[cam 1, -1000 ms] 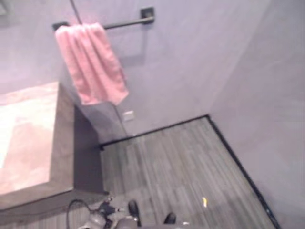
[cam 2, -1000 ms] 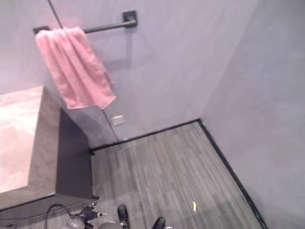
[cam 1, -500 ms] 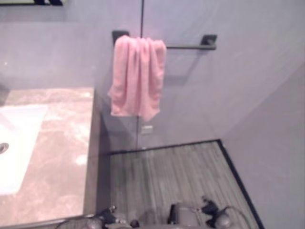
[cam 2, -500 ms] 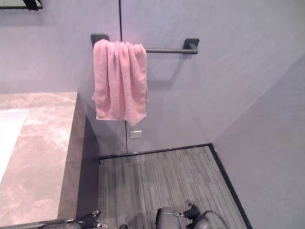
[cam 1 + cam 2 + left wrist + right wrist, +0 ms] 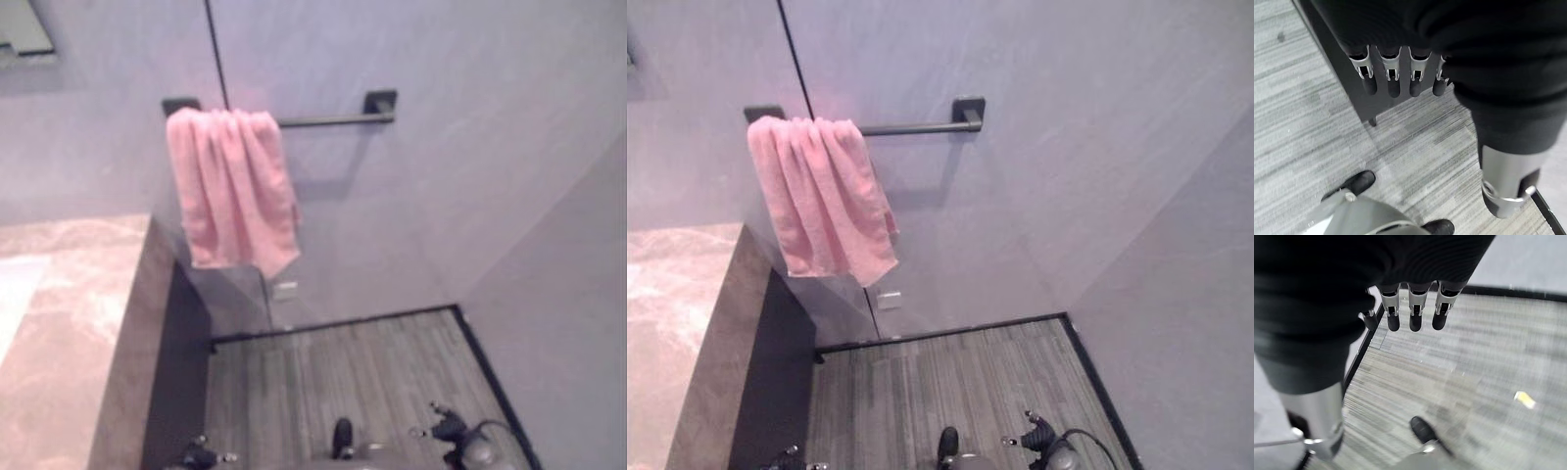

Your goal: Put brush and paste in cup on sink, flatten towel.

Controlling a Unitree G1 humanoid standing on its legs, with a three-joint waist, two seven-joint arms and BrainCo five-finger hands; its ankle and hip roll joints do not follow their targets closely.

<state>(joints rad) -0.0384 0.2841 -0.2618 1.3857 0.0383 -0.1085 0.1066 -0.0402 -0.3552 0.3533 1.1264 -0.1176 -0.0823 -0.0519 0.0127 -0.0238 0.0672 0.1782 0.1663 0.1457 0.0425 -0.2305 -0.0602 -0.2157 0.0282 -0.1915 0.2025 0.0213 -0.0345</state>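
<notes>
- Left eye view: pink towel (image 5: 233, 191) bunched at the left end of the dark wall rail (image 5: 333, 120), hanging in folds and not spread flat; marble table (image 5: 69, 333) at lower left, grey plank floor (image 5: 343, 372) below. Whole picture swung since half a second ago (camera turn, not the towel's): towel now further left and tilted, less of the table top in sight.
- Right eye view: same towel (image 5: 820, 196) on the same rail (image 5: 911, 127), small white wall plate (image 5: 889, 300) just beneath the towel's lower edge; table edge (image 5: 720, 333) at left.
- Left wrist view: left hand (image 5: 1400, 73) hanging over the floor beside the dark table side, fingers (image 5: 1393, 87) straight and released, grasping nothing.
- Right wrist view: right hand (image 5: 1415, 303) likewise over the floor, fingers (image 5: 1416, 321) straight, empty; small yellow scrap (image 5: 1524, 399) lying on the planks.
</notes>
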